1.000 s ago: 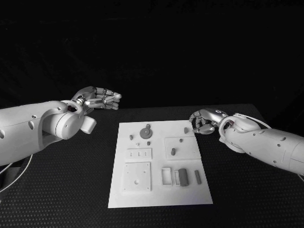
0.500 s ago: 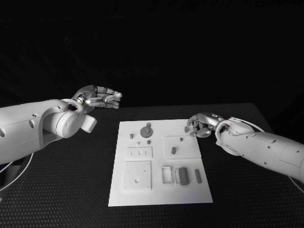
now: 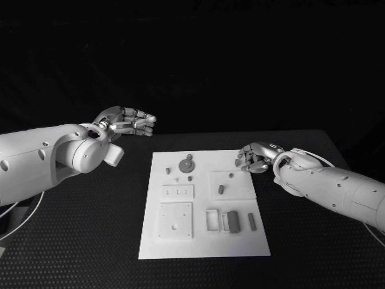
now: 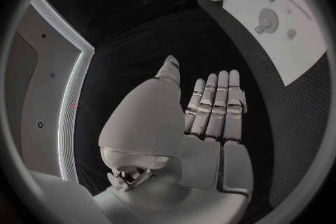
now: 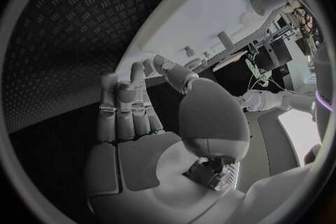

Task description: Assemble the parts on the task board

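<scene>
Head view: task board (image 3: 203, 208) lies mid-counter (image 3: 88, 241). My left hand (image 3: 127, 123) is raised well clear of the board's far-left corner, fingers nearly straight, nothing in it; parked, I judge. My right hand (image 3: 255, 158) sits at the board's far-right edge, fingers bunched; whether it has a part, I cannot tell. Round part (image 3: 186, 165) near the board's far end, bar parts (image 3: 233, 221) near its front.

Left wrist view: left hand (image 4: 203, 123), fingers straight, together, empty.

Right wrist view: right hand (image 5: 140, 123), fingers extended toward the board (image 5: 203, 17), nothing visibly held; probably lining up a pick.
</scene>
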